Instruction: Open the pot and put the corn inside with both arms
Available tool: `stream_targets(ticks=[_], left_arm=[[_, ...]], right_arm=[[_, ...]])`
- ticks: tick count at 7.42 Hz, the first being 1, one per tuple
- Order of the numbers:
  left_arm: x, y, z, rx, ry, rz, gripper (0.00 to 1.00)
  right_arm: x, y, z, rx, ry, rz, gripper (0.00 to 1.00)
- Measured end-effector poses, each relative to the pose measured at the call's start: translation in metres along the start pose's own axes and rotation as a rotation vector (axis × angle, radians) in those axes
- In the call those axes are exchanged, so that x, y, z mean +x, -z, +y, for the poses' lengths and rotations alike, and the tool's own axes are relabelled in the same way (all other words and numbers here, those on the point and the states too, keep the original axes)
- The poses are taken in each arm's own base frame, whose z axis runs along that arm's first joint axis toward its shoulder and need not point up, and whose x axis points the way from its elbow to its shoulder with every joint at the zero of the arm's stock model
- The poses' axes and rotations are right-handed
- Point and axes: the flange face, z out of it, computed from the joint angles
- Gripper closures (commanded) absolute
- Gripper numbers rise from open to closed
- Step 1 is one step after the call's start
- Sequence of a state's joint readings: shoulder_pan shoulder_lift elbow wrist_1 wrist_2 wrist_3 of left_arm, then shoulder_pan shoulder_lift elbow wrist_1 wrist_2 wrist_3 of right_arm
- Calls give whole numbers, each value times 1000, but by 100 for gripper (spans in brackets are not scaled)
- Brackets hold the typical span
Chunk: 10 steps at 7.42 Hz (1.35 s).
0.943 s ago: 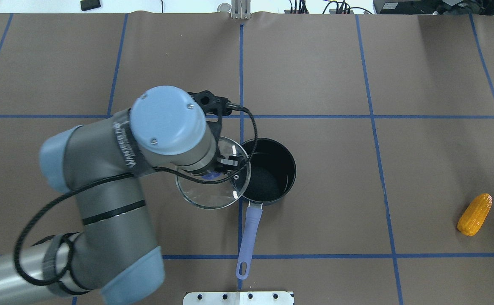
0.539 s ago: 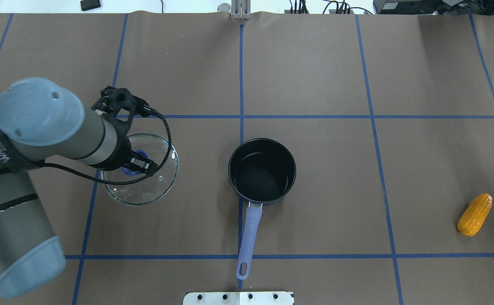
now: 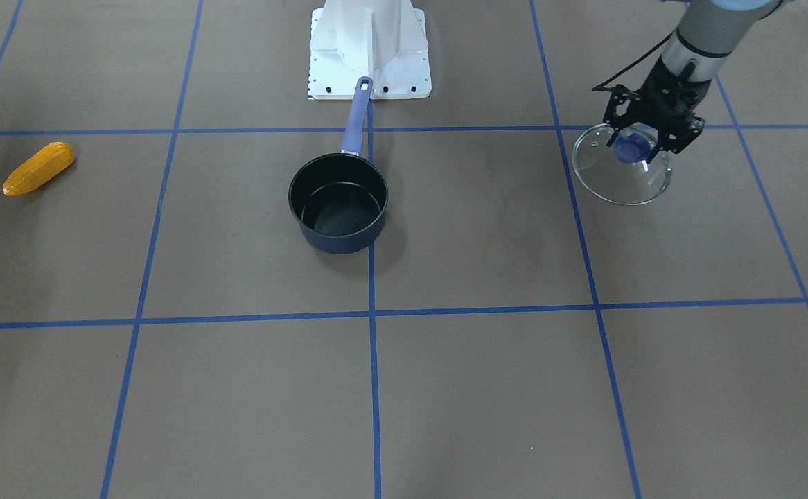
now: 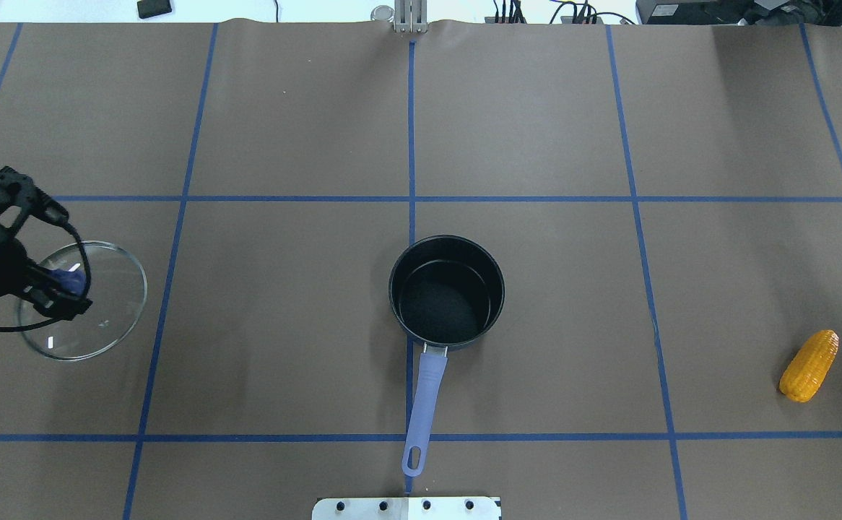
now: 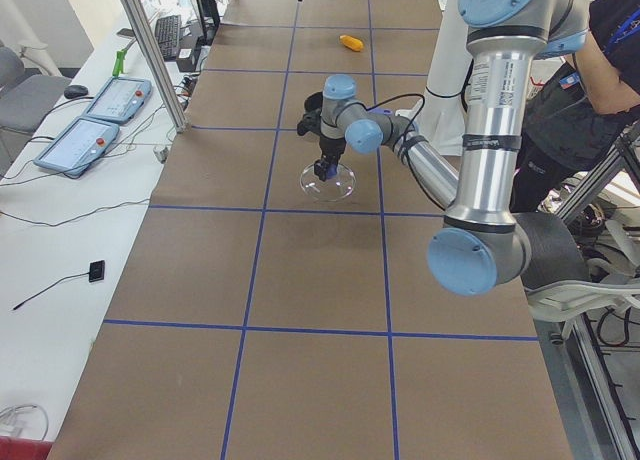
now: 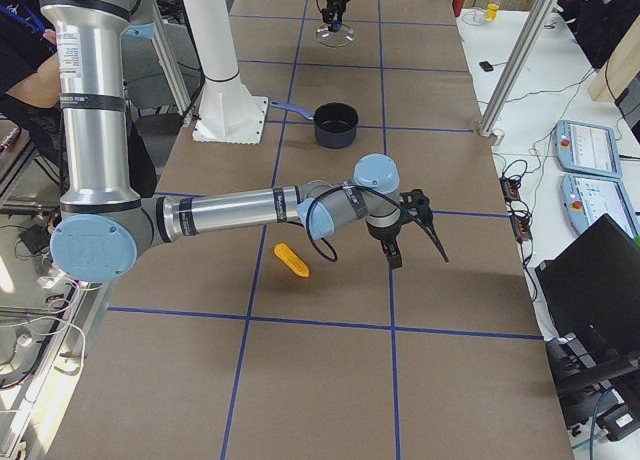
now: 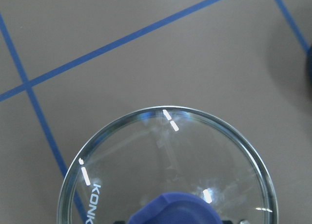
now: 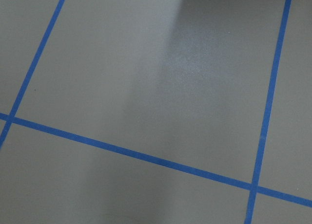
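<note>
While left hand point(image 3: 633, 147) clasps lid point(image 3: 619, 186) by knob | pot point(image 3: 340, 241) well apart, uncovered

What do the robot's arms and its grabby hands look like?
The left arm and right arm are grey tubes with light blue round joint caps. The left end effector and right end effector are black, two-fingered, each with a looping black cable.
</note>
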<state>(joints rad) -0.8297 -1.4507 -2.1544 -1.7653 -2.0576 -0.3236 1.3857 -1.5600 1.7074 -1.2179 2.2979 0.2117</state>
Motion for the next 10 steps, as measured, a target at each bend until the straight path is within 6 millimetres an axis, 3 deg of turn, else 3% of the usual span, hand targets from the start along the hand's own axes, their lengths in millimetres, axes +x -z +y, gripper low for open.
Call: stream_targets(ticks=[1,3,5,7,8,9,10], left_arm=[[-33,-8,21,-13,-39,-21,100],[-95,-47,47,6,-96,-12,100],[-131,-83,57,22,-108,20,96],[-144,-104,43,24,-108,27,60],[-146,-109,37,25,-109,28,12],[-147,-111,32,27,-110,28,1],[-148,-111,30,31,-108,27,1]], right_arm=[[0,0,0,0,0,0,0],[0,0,0,-1,1,0,0],[-1,-1,0,-1,2,-1,0],[-1,0,-1,0,3,-1,0],[-2,0,-1,1,3,-1,0],[-2,0,-2,2,4,-1,0],[-3,1,-3,3,6,-2,0]])
